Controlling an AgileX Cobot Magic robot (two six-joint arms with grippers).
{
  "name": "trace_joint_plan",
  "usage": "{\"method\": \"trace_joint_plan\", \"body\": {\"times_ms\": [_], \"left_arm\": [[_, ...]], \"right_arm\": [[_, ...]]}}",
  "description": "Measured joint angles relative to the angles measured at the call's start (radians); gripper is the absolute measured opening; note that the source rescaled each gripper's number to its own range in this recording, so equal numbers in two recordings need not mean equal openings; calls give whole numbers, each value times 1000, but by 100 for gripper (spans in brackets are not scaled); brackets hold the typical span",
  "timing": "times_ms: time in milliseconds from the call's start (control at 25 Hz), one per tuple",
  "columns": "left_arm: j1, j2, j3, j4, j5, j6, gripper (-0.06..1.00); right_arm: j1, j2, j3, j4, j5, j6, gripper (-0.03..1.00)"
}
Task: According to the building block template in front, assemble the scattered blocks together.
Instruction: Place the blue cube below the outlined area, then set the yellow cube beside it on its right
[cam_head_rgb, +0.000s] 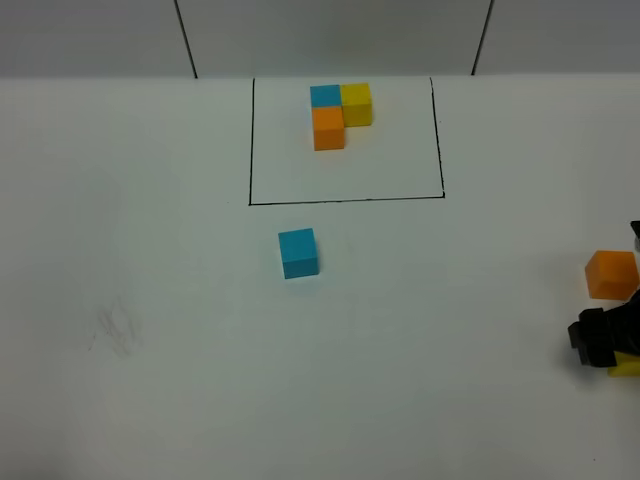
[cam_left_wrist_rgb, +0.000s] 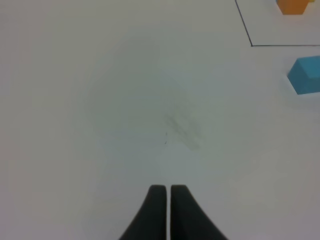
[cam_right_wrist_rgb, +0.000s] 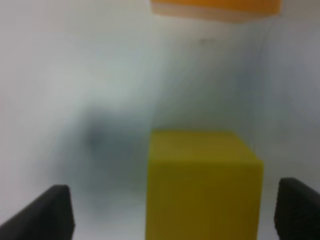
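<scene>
Exterior high: white tabletop (cam_head_rgb: 450, 350), faint scuff (cam_head_rgb: 113, 330), loose sky-blue cube (cam_head_rgb: 298, 252).

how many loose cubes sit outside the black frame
3: blue cube just below the black frame, orange cube at far right, yellow cube inside the open right hand.

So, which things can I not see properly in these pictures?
Yellow block: high view, mostly hidden by the right gripper and cut by the edge.
Loose orange block: right wrist view, blurred, cut by the frame edge.
Left gripper: absent from high view; only its closed tips show.
</scene>
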Motion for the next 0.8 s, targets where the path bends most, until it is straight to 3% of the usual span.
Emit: {"method": "trace_joint_plan", "body": {"times_ms": [240, 480, 800], "left_arm": [[0, 0, 0, 0, 0, 0, 0], [0, 0, 0, 0, 0, 0, 0], [0, 0, 0, 0, 0, 0, 0]], "right_arm": [[0, 34, 0, 0, -1, -1, 90], [0, 38, -1, 0, -6, -1, 54], [0, 33, -1, 17, -3, -40, 54]]}}
